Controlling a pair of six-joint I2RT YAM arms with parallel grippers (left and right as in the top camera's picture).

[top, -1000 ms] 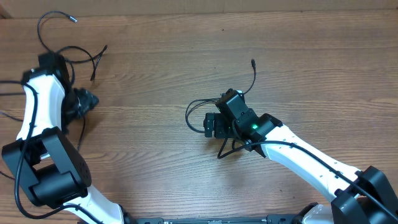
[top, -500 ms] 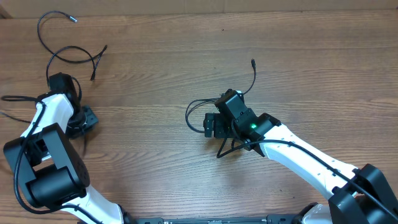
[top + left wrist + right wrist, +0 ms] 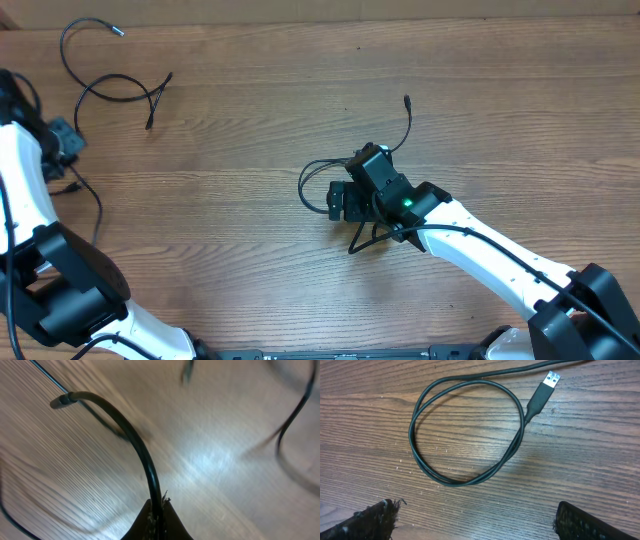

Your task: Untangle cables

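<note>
Overhead, your job looks nearly done: left gripper [image 3: 156,512] clamped on one cable [image 3: 142,455], right gripper [image 3: 340,200] spread above the looped cable [image 3: 536,404].

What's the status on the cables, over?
Left gripper shut on one cable. Right gripper open above looped cable. More cable lies upper left.

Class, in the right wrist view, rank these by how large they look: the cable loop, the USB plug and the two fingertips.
1. cable loop, largest.
2. The two fingertips look alike. They are near the camera and cut off by the frame, so this rank is unsure.
3. USB plug, smallest.
</note>
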